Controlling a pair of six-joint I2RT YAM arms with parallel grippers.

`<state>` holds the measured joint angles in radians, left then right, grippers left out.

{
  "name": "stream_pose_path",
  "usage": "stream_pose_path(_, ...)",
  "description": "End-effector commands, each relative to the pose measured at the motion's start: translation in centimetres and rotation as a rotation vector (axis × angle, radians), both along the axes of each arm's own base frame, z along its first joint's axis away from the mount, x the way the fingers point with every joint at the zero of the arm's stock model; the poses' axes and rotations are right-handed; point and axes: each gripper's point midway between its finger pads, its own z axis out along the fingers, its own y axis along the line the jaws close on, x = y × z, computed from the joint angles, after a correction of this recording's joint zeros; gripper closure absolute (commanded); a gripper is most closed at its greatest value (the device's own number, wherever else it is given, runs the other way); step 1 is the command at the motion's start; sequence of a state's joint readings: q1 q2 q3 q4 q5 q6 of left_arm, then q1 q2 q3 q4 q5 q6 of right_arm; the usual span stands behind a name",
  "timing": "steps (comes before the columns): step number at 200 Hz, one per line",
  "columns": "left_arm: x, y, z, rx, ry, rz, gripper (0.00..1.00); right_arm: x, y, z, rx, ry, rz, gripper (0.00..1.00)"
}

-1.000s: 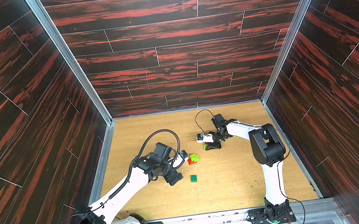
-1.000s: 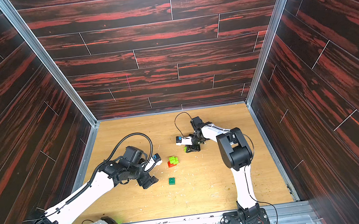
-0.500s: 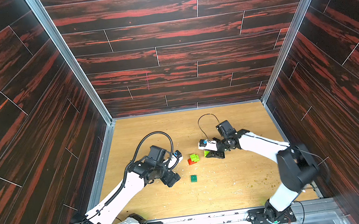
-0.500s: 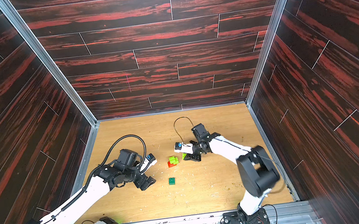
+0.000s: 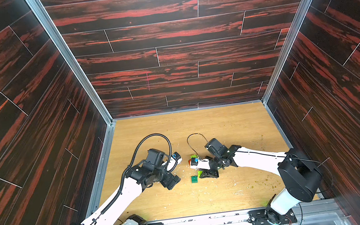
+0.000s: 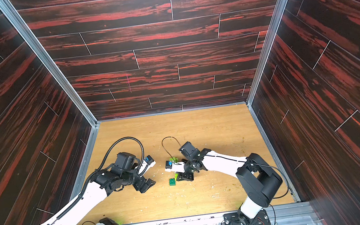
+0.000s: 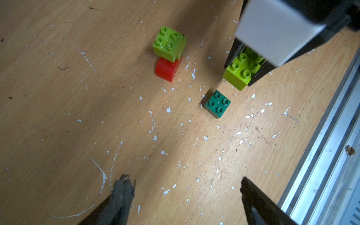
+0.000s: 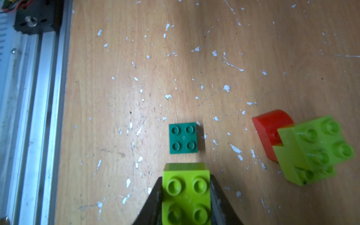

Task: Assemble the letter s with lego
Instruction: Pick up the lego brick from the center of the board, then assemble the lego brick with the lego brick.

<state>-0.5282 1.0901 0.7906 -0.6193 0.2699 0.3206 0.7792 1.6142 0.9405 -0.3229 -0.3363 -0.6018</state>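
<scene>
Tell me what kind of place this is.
Probably a robot test cell in a lab: a white left arm and right arm mounted on an aluminium rail, boxed in by dark panel walls, over a scuffed wooden tabletop.

**One lime brick in my grip, the others down**

My right claw (image 8: 186, 204) pinches a lime green brick (image 8: 186, 187) by its sides, studs up. Just ahead of it the dark green brick (image 8: 183, 138) lies flat, studs up, touching nothing. Apart from both, a lime green pair (image 8: 315, 150) sits stepped on the red brick (image 8: 270, 132).
</scene>
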Motion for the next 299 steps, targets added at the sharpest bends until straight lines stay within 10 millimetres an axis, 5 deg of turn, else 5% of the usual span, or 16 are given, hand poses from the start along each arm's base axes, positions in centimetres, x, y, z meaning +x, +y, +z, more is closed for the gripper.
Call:
stream_pose_path(1, -0.2, 0.2, 0.2, -0.013, -0.003, 0.013, 0.11, 0.1, 0.6, -1.0, 0.001, 0.016, -0.055, 1.0)
stream_pose_path(39, -0.1, 0.1, -0.1, -0.005, 0.015, 0.013, 0.11, -0.7, 0.8, -2.9, -0.059, 0.052, -0.055, 1.0)
stream_pose_path(156, -0.1, 0.0, -0.8, -0.001, 0.031, 0.003, 0.11, -1.0, 1.2, -4.3, -0.09, 0.044, -0.012, 1.0)
stream_pose_path(299, -0.2, -0.1, -1.5, 0.013, 0.058, -0.006, 0.11, -1.9, -0.8, -6.1, -0.216, 0.052, 0.051, 1.0)
